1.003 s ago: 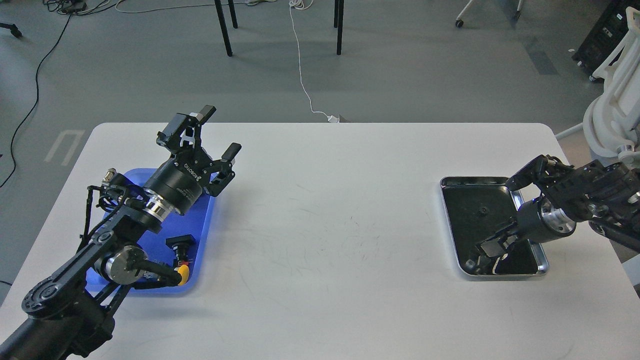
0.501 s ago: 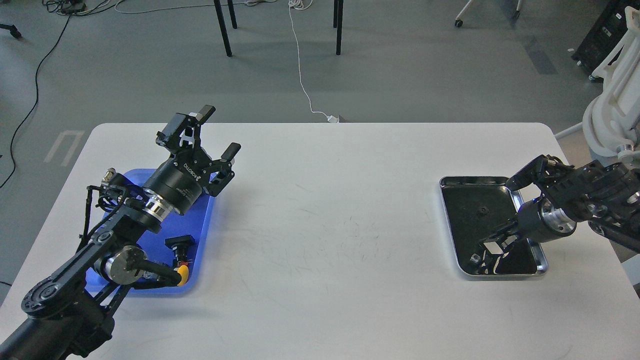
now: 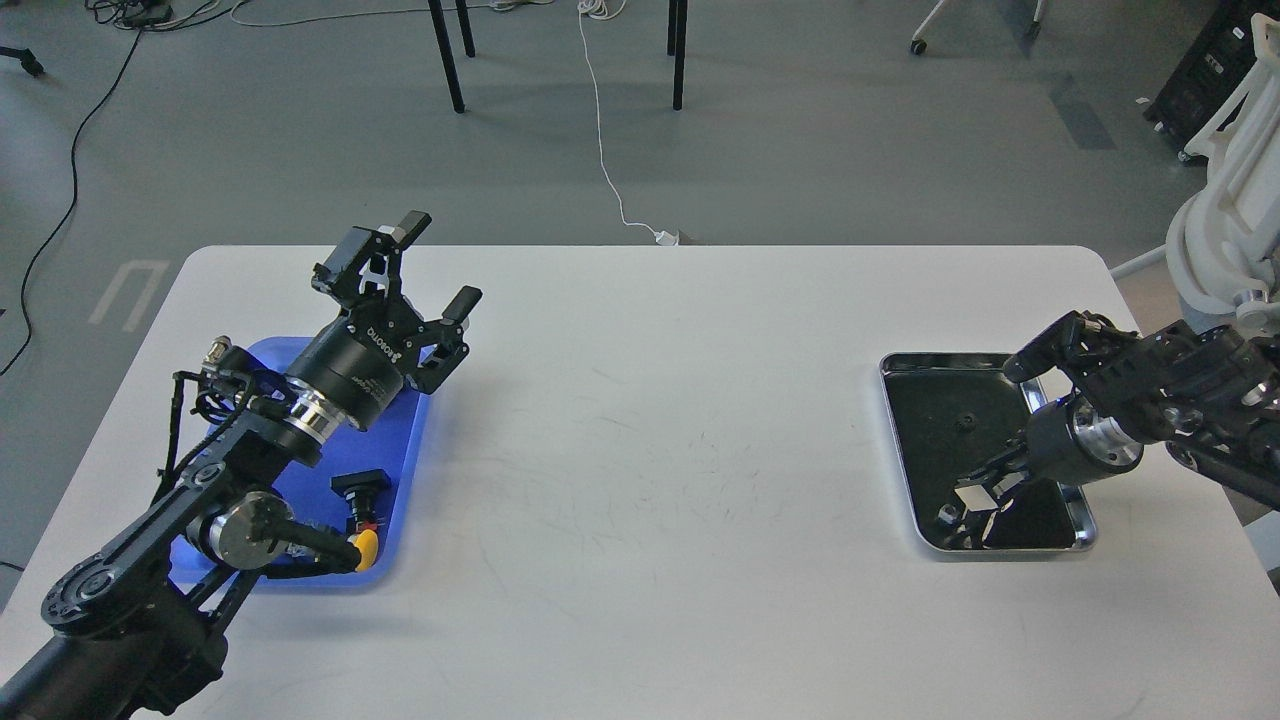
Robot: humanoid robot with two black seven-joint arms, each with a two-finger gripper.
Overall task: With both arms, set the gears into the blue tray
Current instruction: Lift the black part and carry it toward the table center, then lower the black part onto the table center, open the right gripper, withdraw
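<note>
The blue tray point(image 3: 412, 440) lies at the table's left, largely covered by my left arm. My left gripper point(image 3: 437, 262) hovers open and empty over the tray's far right corner. One tiny black gear point(image 3: 963, 422) rests in the middle of the silver-rimmed dark metal tray point(image 3: 893, 420) on the right. My right gripper point(image 3: 965, 508) reaches down into that tray's near left corner, with a pale finger pad point(image 3: 970, 497) showing. Its dark fingers merge with the dark tray floor, so their spacing and anything between them is unclear.
In the blue tray lie a black push-button switch point(image 3: 362, 487) and a yellow-capped one point(image 3: 367, 548). Bare white table point(image 3: 660, 450) spans the space between the two trays. A white chair point(image 3: 1225, 230) stands off the table's right edge.
My right gripper's fingers have shifted slightly within the near left corner of the metal tray, and the wrist has edged left. The left arm has not moved.
</note>
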